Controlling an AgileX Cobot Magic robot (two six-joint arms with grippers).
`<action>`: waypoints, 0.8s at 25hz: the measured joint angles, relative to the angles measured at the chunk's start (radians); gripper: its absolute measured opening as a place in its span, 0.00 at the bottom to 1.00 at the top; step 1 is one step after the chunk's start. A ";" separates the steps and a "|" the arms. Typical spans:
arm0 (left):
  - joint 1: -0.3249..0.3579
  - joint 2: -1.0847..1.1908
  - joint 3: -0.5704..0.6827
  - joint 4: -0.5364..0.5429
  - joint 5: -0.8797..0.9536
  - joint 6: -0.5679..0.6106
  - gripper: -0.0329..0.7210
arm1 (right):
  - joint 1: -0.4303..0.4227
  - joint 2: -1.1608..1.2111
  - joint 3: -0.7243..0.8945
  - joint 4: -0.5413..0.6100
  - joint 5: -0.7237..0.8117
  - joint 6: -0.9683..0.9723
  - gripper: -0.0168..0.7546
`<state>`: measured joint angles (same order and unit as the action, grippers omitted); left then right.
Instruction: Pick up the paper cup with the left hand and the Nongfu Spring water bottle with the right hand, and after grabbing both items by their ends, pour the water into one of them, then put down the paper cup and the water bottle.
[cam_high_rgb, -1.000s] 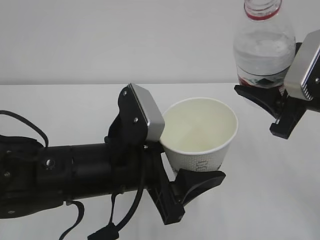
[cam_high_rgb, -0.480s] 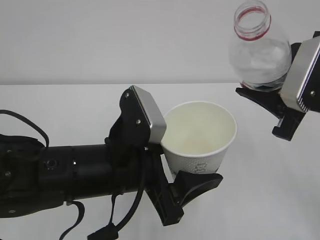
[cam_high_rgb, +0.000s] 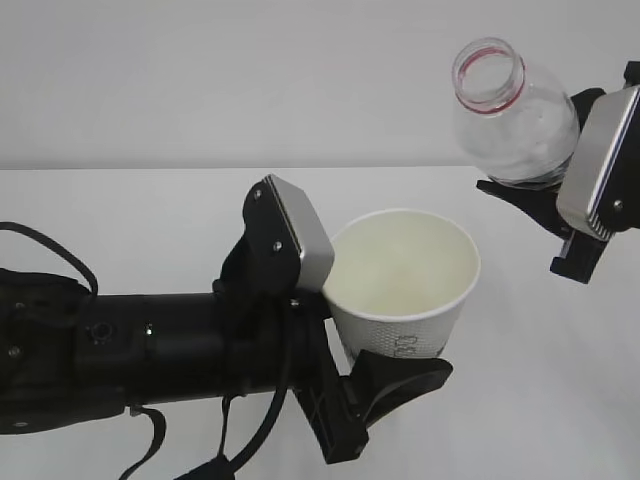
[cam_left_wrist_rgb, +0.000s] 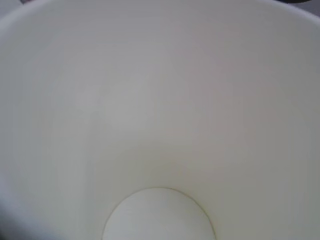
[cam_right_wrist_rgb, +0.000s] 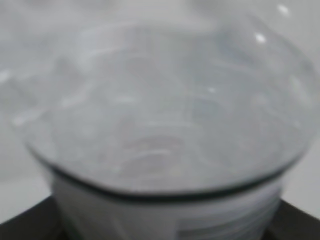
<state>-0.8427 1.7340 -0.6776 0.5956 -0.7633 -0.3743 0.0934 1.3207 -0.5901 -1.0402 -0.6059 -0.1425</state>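
Paper cup (cam_high_rgb: 405, 285): upright, gripped in left gripper (cam_high_rgb: 375, 330). Water bottle (cam_high_rgb: 510, 115): uncapped, tilted toward cup, clamped in right gripper (cam_high_rgb: 545, 215) above it

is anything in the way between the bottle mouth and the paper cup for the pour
Nothing visible. The water bottle, tilted in the right hand, has only open air between its uncapped mouth and the open rim of the paper cup held by the left hand.

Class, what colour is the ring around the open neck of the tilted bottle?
Red, clearest in the exterior view: the ring circles the bottle mouth.
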 joint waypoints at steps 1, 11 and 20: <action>0.000 0.000 0.000 0.013 0.000 -0.004 0.81 | 0.000 0.000 0.000 0.000 0.002 -0.005 0.61; 0.000 0.000 0.000 0.118 -0.025 -0.016 0.81 | 0.000 0.000 0.000 0.000 0.004 -0.070 0.61; 0.000 0.000 0.000 0.126 -0.026 -0.018 0.81 | 0.000 0.000 0.000 0.011 0.007 -0.180 0.61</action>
<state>-0.8427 1.7340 -0.6776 0.7221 -0.7896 -0.3918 0.0934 1.3207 -0.5901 -1.0294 -0.5986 -0.3225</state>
